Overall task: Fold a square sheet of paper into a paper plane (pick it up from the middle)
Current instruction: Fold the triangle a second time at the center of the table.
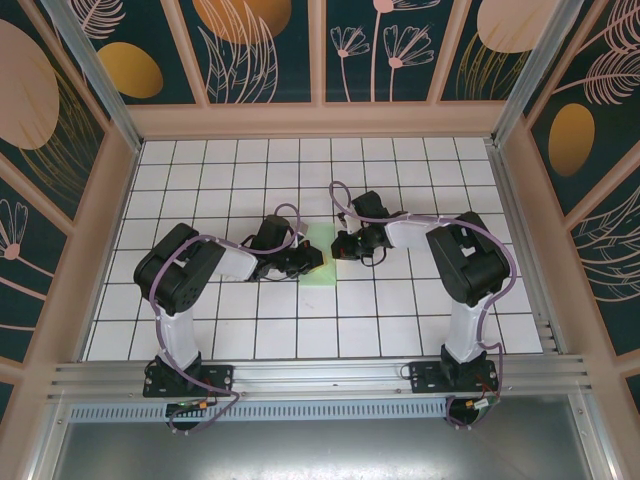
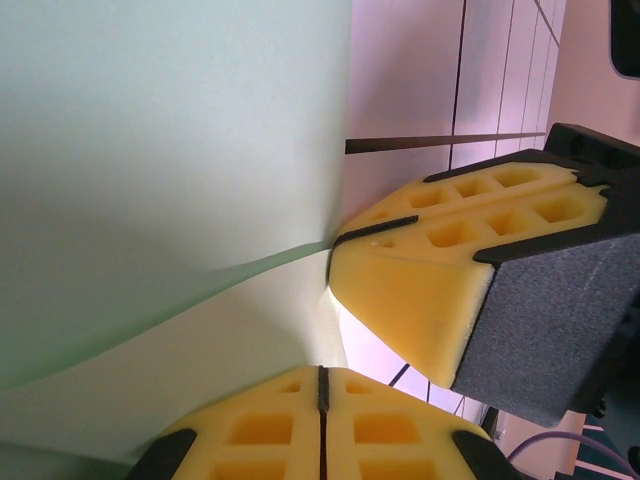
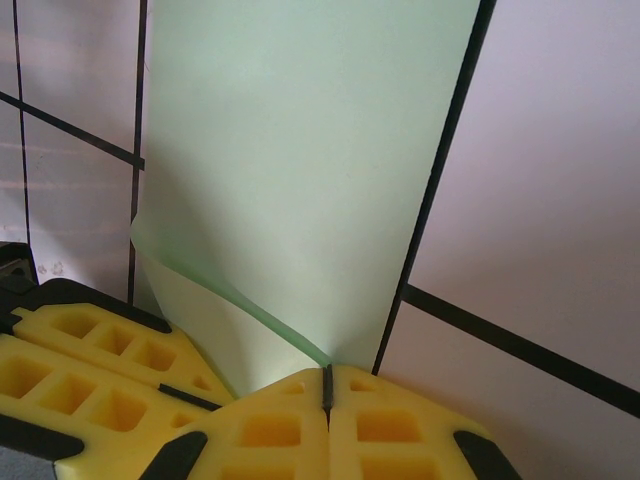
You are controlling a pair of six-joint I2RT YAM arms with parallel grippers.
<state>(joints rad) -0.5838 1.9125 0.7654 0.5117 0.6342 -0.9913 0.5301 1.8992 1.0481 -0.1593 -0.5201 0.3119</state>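
The right tool [image 3: 327,382] is clenched, its yellow pads pressed together. A raised fold of the sheet [image 3: 300,150] runs straight into the seam between them, so it appears to grip the paper at that edge. The left tool [image 2: 322,388] is clenched too. The pale underside of the same lifted flap comes down to its seam, and I judge that it nips the paper as well. The two tips sit just beside each other, nearly nose to nose, the left one low and to the left in the right wrist view.

From the right tool, the sheet stretches away across the surface [image 3: 540,200], mostly flat, with only the near edge curled up at the pinch. From above, the sheet lies in the middle of the surface between the two tools. It looks longer than it is wide there, with its long axis running from the near side to the far side. Both tools come at it from the sides, across that axis, and neither is clearly nearer.

Both arms are folded at the elbow with their forearms reaching inward and low. The coming move likely depends on carrying the lifted edge over that long axis.
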